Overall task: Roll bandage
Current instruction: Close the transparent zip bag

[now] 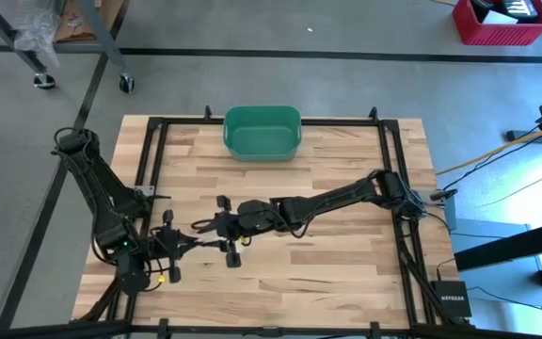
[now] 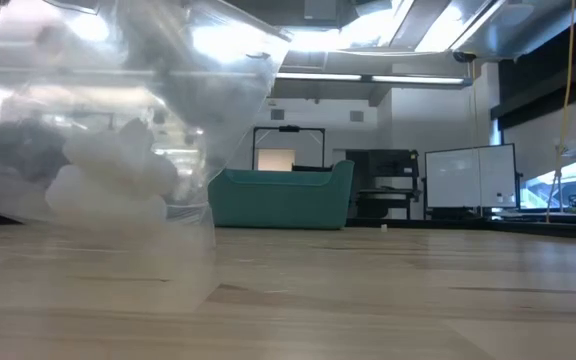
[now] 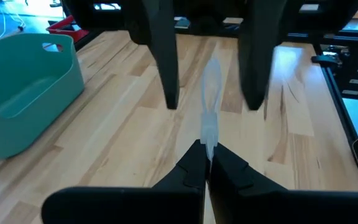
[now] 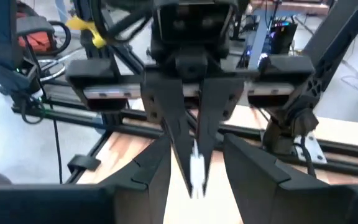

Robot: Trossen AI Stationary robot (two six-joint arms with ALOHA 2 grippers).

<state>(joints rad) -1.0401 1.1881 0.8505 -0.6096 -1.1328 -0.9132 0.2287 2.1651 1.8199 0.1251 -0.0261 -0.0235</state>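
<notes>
Wooden surface (image 1: 346, 273) with a green bin (image 1: 263, 132) at the far edge, concrete floor all round. From above we've got both arms meeting low at the left-centre: left hand (image 1: 188, 247) and right hand (image 1: 216, 226) nose to nose, the bandage too small to see here.

Low view: just a clear plastic bag (image 2: 108, 150) up close, no hands.

Left wrist: left hand (image 3: 207, 155) pinched shut on the end of the pale bandage (image 3: 211, 106), strip running straight away toward the right hand's fingers (image 3: 166, 62).

Right wrist: right hand (image 4: 194, 168) half-open, straddling the strip (image 4: 196, 168); we reckon it's placed to start rolling.
</notes>
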